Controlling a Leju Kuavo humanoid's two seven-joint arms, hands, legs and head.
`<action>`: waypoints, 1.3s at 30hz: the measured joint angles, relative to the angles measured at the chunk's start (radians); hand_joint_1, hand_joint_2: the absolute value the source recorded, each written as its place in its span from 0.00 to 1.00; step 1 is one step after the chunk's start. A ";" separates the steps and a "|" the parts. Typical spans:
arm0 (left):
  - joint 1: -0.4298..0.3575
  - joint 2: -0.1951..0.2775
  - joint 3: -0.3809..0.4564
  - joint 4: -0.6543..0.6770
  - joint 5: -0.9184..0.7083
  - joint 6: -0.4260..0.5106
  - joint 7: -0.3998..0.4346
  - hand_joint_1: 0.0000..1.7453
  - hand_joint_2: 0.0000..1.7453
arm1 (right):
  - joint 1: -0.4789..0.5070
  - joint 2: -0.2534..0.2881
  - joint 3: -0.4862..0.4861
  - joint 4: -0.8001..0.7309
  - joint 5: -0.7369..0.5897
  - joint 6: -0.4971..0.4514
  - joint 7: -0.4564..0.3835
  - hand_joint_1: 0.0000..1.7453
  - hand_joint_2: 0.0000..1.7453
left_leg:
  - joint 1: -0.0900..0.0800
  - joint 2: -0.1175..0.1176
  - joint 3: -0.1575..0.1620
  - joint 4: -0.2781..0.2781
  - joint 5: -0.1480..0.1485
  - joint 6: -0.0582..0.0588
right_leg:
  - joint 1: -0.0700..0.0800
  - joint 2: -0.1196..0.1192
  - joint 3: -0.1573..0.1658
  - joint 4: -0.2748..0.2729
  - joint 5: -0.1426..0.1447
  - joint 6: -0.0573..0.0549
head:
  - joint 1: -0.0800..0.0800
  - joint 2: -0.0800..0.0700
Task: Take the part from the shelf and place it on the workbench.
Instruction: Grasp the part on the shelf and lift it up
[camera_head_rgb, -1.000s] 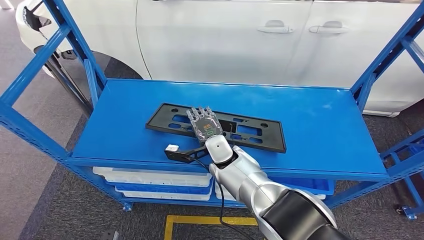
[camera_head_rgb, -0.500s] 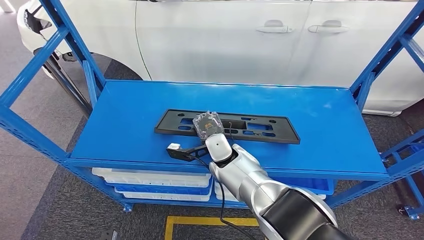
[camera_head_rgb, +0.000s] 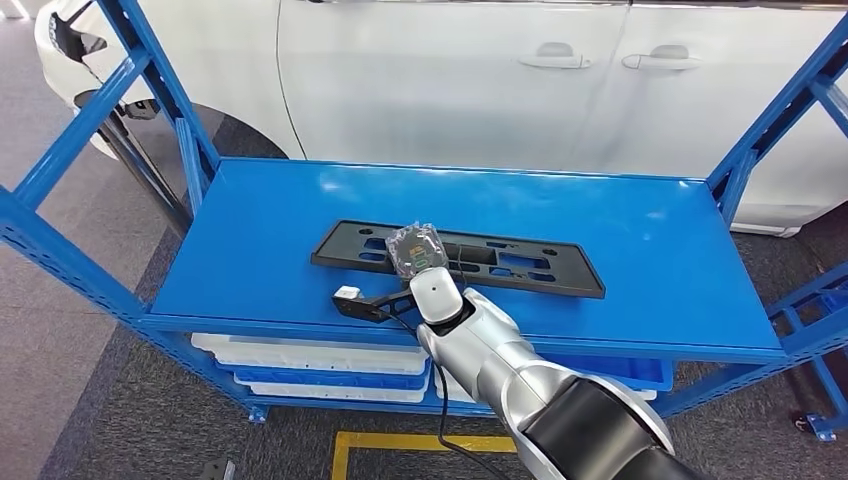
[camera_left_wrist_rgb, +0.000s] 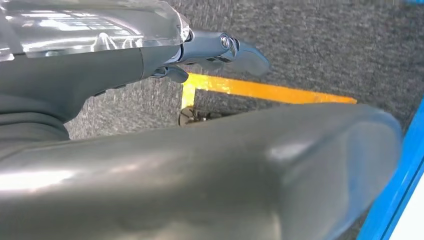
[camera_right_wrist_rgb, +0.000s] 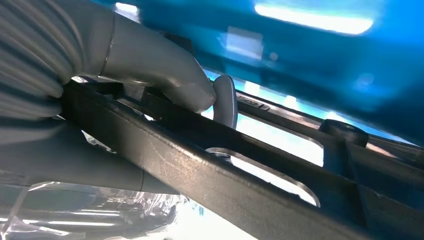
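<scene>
The part (camera_head_rgb: 520, 262) is a long black plastic frame with cut-outs, lying flat on the top of the blue shelf (camera_head_rgb: 650, 240). My right hand (camera_head_rgb: 418, 252) reaches in from below and grips the frame at its near edge, left of its middle, with fingers curled over it. In the right wrist view the grey thumb (camera_right_wrist_rgb: 165, 70) and fingers wrap the frame's black bar (camera_right_wrist_rgb: 200, 165). My left hand (camera_left_wrist_rgb: 210, 160) hangs over the grey floor, fingers (camera_left_wrist_rgb: 235, 47) stretched out, holding nothing.
A white car (camera_head_rgb: 450, 80) stands close behind the shelf. Blue uprights (camera_head_rgb: 150, 90) rise at both ends. White and blue trays (camera_head_rgb: 310, 365) sit on the level below. A yellow line (camera_head_rgb: 430, 440) marks the floor in front.
My right hand's fingers have curled from flat on the frame to closed around its near edge. The frame has swung level and slid a little to the right.
</scene>
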 joint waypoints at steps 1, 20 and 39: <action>-0.001 0.000 0.000 0.000 0.000 0.000 0.000 0.00 0.00 | -0.001 0.000 0.000 0.000 0.000 0.000 0.000 1.00 1.00 | 0.001 0.001 0.000 -0.003 0.002 0.007 | -0.001 0.000 -0.012 0.027 -0.019 0.004 | 0.000 0.000; -0.009 -0.002 -0.015 0.000 -0.019 -0.013 -0.115 0.00 0.00 | -0.011 -0.013 -0.004 -0.004 -0.025 -0.052 -0.008 0.98 1.00 | -0.004 0.001 -0.113 0.246 -0.125 -0.034 | -0.001 -0.002 0.007 -0.017 0.010 -0.039 | 0.000 0.000; -0.005 0.004 0.001 0.000 0.055 -0.005 -0.159 0.00 0.00 | 0.185 -0.147 -0.251 -0.753 -0.991 -0.364 -0.770 0.98 1.00 | -0.004 -0.008 -0.005 0.002 0.002 0.018 | -0.001 0.001 -0.085 0.179 -0.059 0.004 | 0.000 0.000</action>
